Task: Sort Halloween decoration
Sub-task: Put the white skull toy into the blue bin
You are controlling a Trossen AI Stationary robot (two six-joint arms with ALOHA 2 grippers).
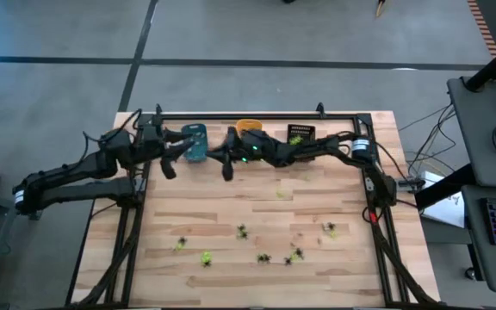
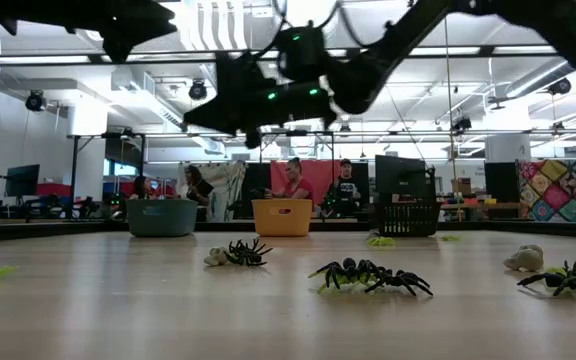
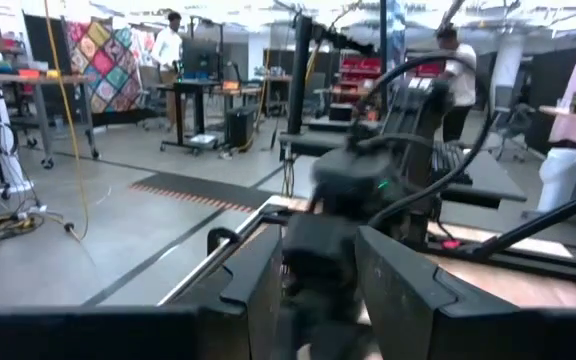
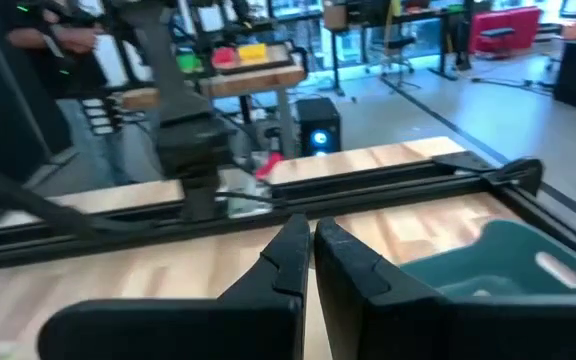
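Most of the spider decorations (image 1: 265, 257) lie scattered from four to eight o'clock on the wooden table (image 1: 231, 207), well apart from both grippers, so the next pick probably calls for swinging one arm down toward six o'clock and descending straight over a single spider rather than a cluster. The left gripper (image 1: 169, 153) hangs raised at eleven o'clock beside the teal tray (image 1: 195, 142), fingers spread and empty. The right gripper (image 1: 227, 160) reaches across to twelve o'clock between the teal and orange trays (image 1: 249, 127), fingers pressed together, holding nothing visible.

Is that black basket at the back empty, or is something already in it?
Not empty: the black basket shows yellow-green pieces inside from above. How many, cannot tell.
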